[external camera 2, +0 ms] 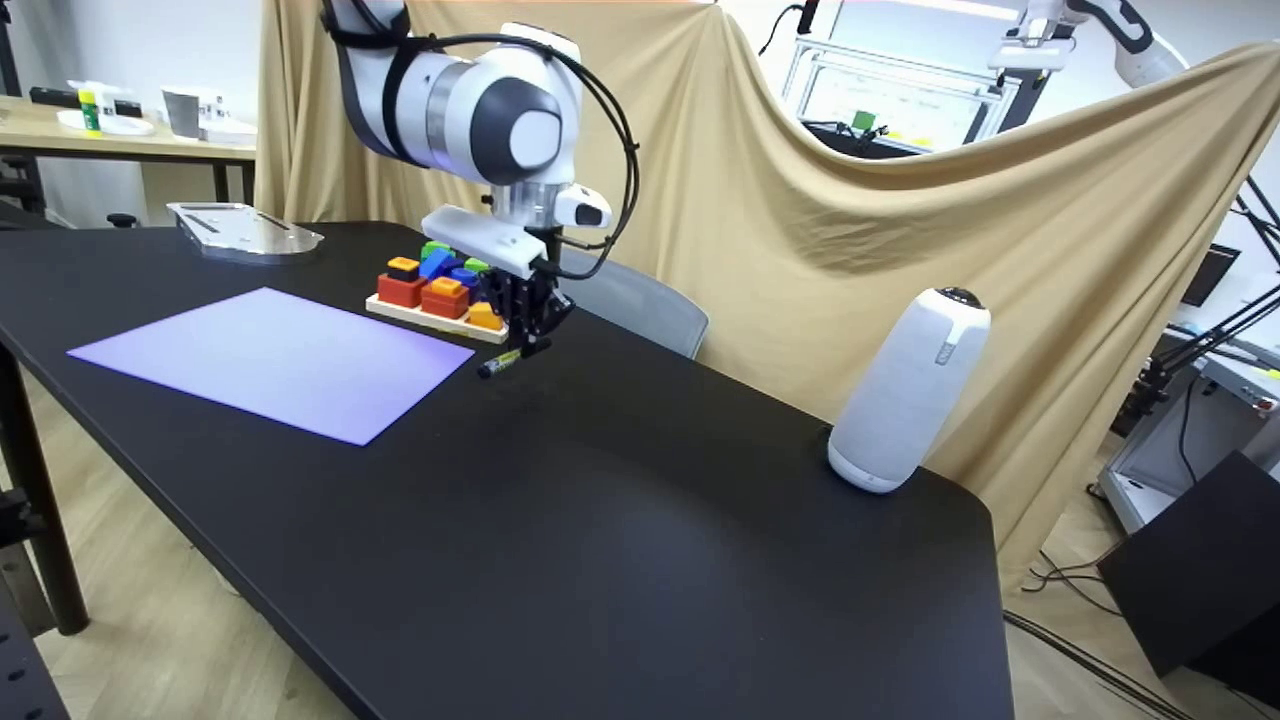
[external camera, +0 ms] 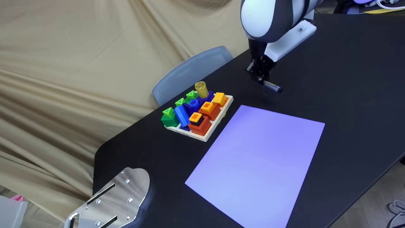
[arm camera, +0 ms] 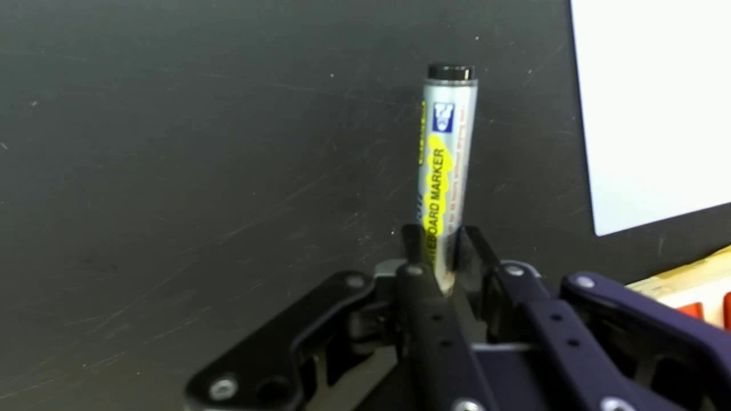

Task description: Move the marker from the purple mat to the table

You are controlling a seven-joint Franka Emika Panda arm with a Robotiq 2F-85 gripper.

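Observation:
The marker [arm camera: 448, 154] is slim and silver-grey, with a yellow label and a black end. My gripper [arm camera: 440, 242] is shut on its lower part, one finger on each side. Its far end points away from the fingers. In both exterior views my gripper [external camera: 262, 77] [external camera 2: 528, 335] holds the marker [external camera: 272, 86] [external camera 2: 500, 363] tilted, seemingly just above the black table [external camera: 354, 79] [external camera 2: 650, 550]. The marker is beyond the edge of the purple mat [external camera: 256, 164] [external camera 2: 275, 360], not over it. The mat looks white in the wrist view [arm camera: 657, 108]. The marker's gripped end is partly hidden.
A pale tray [external camera: 214, 124] [external camera 2: 430, 319] of coloured blocks stands close beside my gripper and the mat. A metal plate [external camera: 133, 186] lies at the table's far end. A grey chair [external camera: 193, 71] stands behind the edge. A white rounded device [external camera 2: 905, 400] stands at a corner.

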